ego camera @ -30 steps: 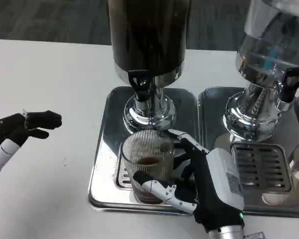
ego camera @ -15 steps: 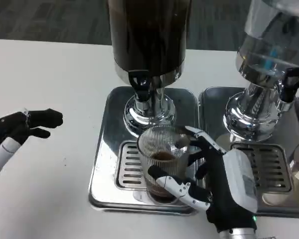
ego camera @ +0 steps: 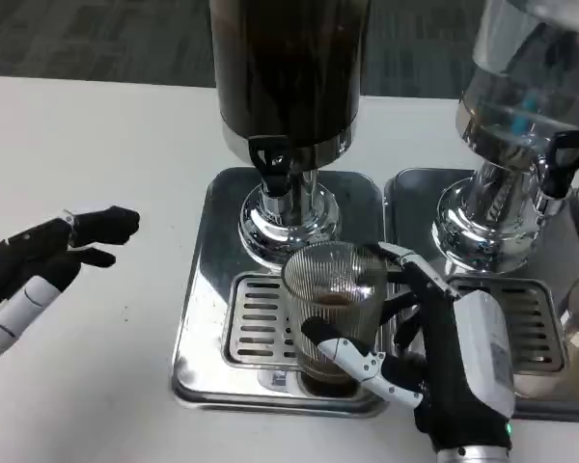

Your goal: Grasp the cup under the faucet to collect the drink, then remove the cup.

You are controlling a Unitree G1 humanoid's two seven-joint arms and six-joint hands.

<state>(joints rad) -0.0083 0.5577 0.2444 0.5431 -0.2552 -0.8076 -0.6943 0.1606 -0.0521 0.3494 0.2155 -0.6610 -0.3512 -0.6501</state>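
Sliding right across the drip tray [ego camera: 205, 318], the ribbed glass cup [ego camera: 334, 299] has come off its spot under the black faucet [ego camera: 271, 160] of the dark dispenser [ego camera: 288, 68], right hand [ego camera: 434, 347] wrapped around it, dark drink inside. Left of the tray, the left hand [ego camera: 48, 260] hovers over the bench [ego camera: 87, 154], fingers spread, holding nothing.

no readable text, labels, brands or numbers anywhere

The dark dispenser [ego camera: 288, 68] and clear dispenser [ego camera: 536, 87] were cut off by the top edge, their upper parts unseen.
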